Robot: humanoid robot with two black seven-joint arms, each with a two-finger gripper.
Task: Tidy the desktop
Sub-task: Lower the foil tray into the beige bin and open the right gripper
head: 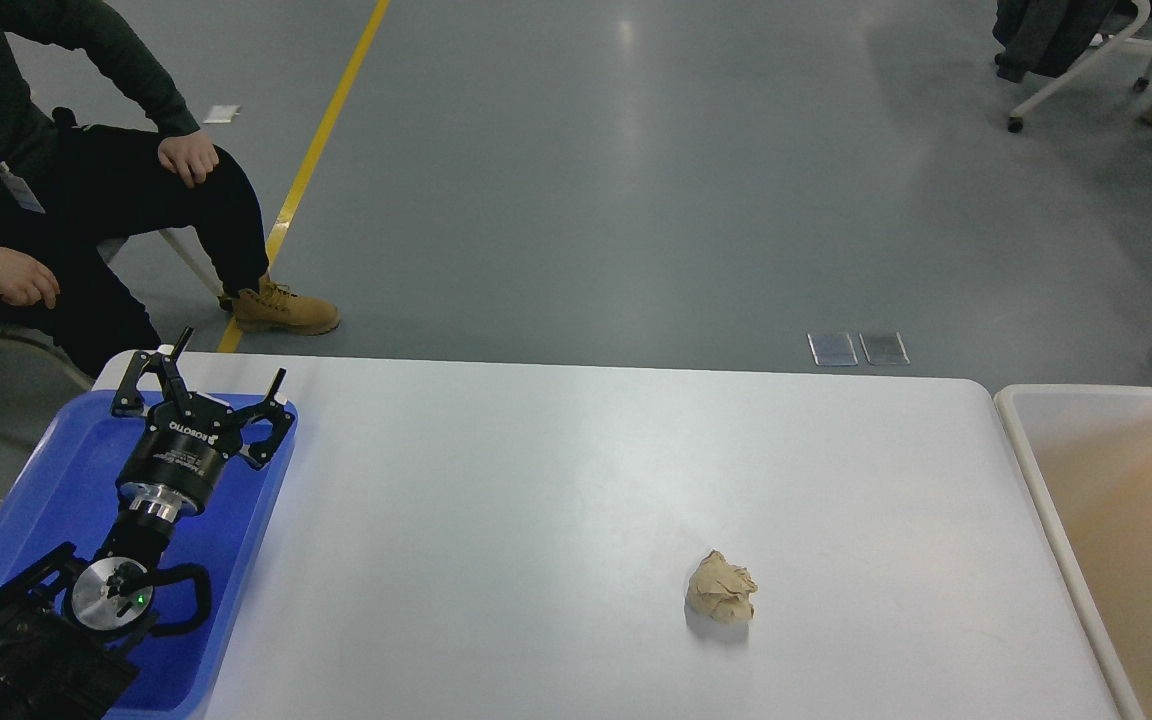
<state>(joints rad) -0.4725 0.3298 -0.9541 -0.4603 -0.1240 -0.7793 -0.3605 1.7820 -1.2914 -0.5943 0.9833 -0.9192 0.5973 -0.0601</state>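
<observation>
While left end effector (231, 356) spread, blue tray beneath, paper wad (722, 587) well apart rt

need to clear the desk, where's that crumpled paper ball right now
In the head view the crumpled paper ball lies alone on the white desktop, right of centre near the front edge, closer to the beige bin than to the blue tray.

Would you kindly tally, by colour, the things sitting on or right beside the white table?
Blue: 1, the tray at the table's left end
Tan: 1, the crumpled paper ball lying on the table
Beige: 1, the bin at the table's right edge
Total: 3
</observation>
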